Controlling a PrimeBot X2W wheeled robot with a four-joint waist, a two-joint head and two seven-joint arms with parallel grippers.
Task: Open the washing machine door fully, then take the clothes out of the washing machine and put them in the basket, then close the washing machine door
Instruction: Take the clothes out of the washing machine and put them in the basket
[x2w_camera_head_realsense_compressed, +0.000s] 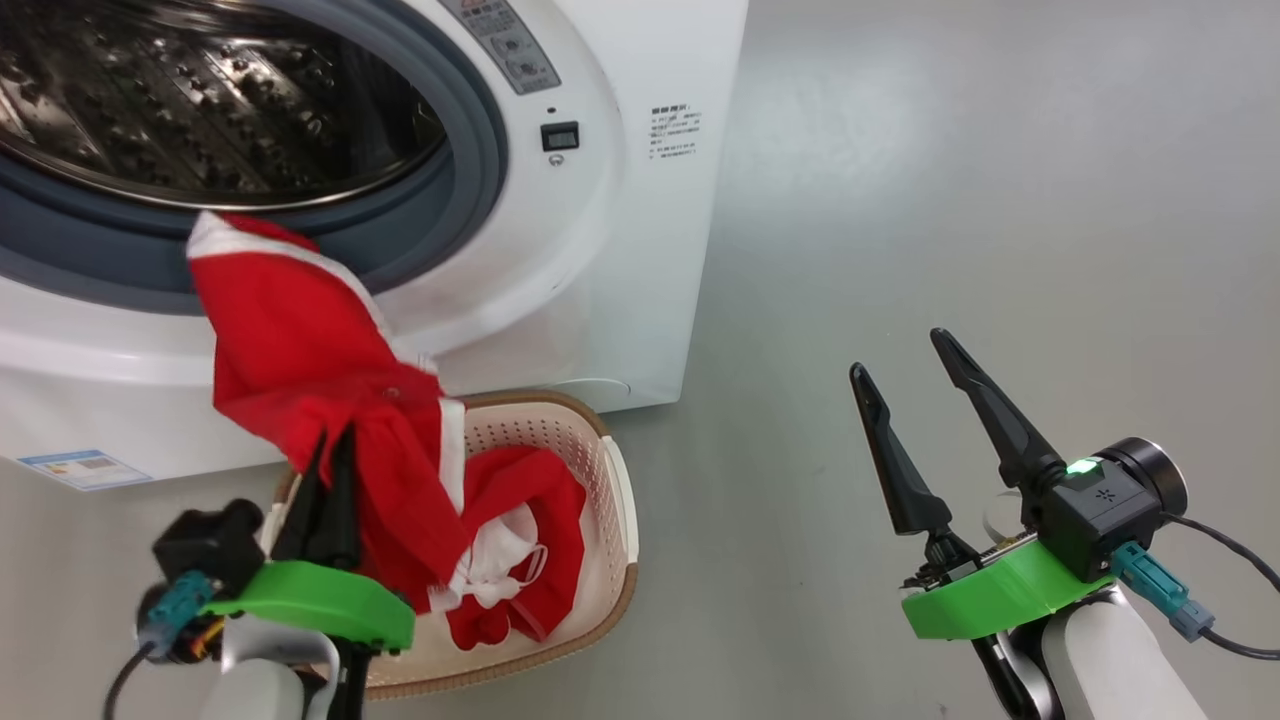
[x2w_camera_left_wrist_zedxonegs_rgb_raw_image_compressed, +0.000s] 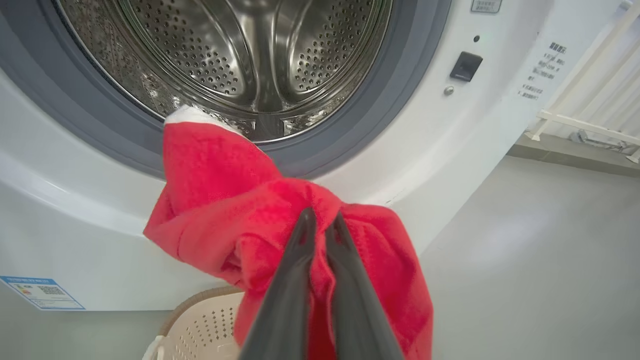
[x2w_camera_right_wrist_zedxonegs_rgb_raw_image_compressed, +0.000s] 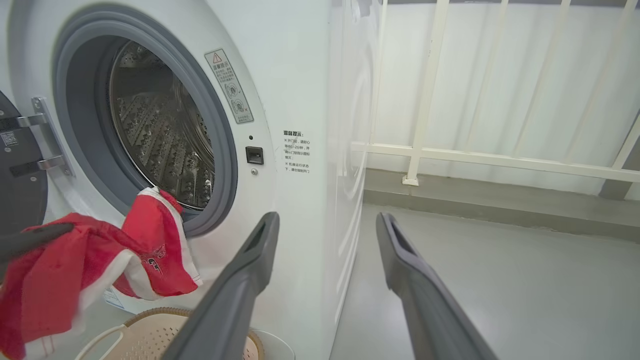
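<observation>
Grey floor (x2w_camera_head_realsense_compressed: 950, 200); left gripper (x2w_camera_head_realsense_compressed: 335, 440) clenched on red garment (x2w_camera_head_realsense_compressed: 290, 340) trailing from washing machine (x2w_camera_head_realsense_compressed: 600, 250) opening above basket (x2w_camera_head_realsense_compressed: 620, 500); right gripper (x2w_camera_head_realsense_compressed: 900, 355) spread wide, empty.

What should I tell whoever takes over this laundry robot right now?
Left claw: shut on a red garment.
Right claw: open, empty.
Garment: upper end draped on the seal of the washer, lower end hangs over the basket.
Done: door open; another red piece lies in the basket.
Left: drop this garment in, check the drum, close the door.
</observation>
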